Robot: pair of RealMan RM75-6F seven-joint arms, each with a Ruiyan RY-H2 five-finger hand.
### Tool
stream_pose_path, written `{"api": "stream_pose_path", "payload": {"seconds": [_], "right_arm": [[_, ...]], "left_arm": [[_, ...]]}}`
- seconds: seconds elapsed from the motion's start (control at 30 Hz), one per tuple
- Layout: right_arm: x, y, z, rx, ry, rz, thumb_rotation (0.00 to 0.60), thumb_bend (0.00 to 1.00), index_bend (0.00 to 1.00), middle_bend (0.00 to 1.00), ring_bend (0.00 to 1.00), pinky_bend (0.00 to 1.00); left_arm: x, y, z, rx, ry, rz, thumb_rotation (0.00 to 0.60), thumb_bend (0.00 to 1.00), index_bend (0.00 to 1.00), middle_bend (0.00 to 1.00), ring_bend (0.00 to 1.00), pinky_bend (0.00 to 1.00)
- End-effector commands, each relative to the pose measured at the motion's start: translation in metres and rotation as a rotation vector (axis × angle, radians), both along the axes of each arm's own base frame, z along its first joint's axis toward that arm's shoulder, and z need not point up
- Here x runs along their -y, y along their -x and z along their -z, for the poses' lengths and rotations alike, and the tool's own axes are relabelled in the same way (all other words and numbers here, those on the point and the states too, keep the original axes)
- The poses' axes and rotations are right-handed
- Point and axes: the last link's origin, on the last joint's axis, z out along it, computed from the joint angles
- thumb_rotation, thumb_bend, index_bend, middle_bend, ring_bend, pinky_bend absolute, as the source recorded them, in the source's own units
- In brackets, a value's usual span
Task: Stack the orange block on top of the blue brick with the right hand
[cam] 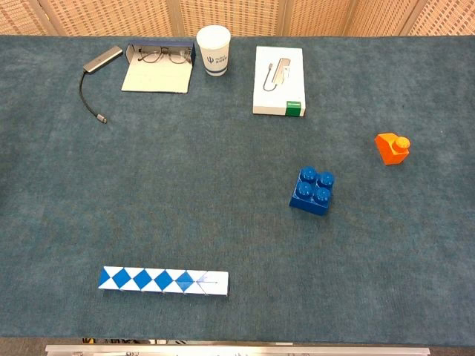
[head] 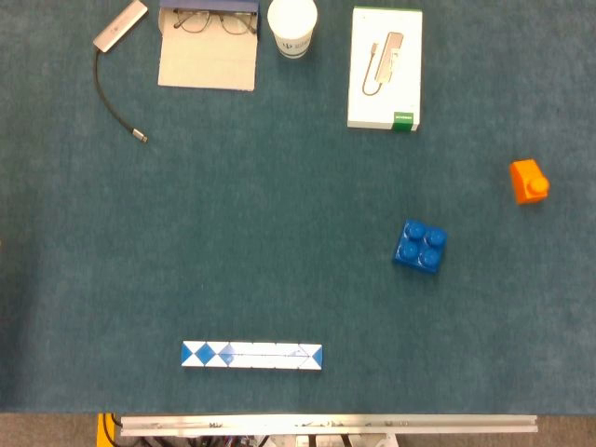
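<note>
In the head view the bench (head: 279, 242) fills the frame, covered in dark teal cloth. The orange block (head: 528, 181) lies at the right edge, a little above mid-height, its single stud facing lower right. The blue brick (head: 420, 246) sits lower and to the left of it, well apart, with its studs up. Along the top edge, from left to right, are a grey adapter with a black cable (head: 118, 65), a pair of glasses (head: 214, 20) in an open case, a white paper cup (head: 292, 26) and a white box (head: 386, 80) with a green tab at its lower corner. A blue and white folding ruler (head: 251, 355) lies flat in the lower centre. A metal rail (head: 326, 425) runs along the bottom edge, and only this view shows it in full. Neither hand shows here, so whether they are spread or closed cannot be told

The chest view looks across the bench (cam: 185, 200) at a lower angle. It alone shows woven wicker panels (cam: 237, 16) behind the far edge. The orange block (cam: 392, 147) is at the right, above and right of the blue brick (cam: 312, 190), the two apart. The folding ruler (cam: 163, 281) is at the lower left. The cup (cam: 213, 50) stands upright with a blue mark on its side. No hand appears here either
</note>
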Motion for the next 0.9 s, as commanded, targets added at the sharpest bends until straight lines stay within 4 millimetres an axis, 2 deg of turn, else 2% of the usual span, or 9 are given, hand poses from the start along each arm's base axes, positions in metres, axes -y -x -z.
{"api": "stream_pose_path", "payload": {"seconds": [0.03,0.53,0.7,0.9], "right_arm": [[0.001,0.001,0.0,-0.003,0.003,0.007,0.6,0.0,0.24,0.32,0.15,0.35],[0.008,0.001,0.002,-0.01,0.005,-0.016,0.6,0.0,0.25,0.32,0.15,0.35],[0.02,0.0,-0.002,-0.07,-0.002,-0.067,0.6,0.0,0.25,0.31,0.15,0.35],[0.043,0.0,-0.003,-0.159,-0.04,-0.16,0.6,0.0,0.25,0.29,0.15,0.27]], "left_arm": [[-0.002,0.002,-0.001,0.0,0.003,-0.008,0.6,0.21,0.36,0.37,0.32,0.48],[-0.005,0.005,0.0,0.014,0.007,-0.016,0.6,0.21,0.36,0.38,0.33,0.48],[-0.004,0.005,0.002,0.007,0.013,-0.017,0.6,0.21,0.36,0.38,0.33,0.48],[-0.001,0.003,0.001,0.006,0.003,-0.013,0.6,0.21,0.36,0.38,0.33,0.48]]}}
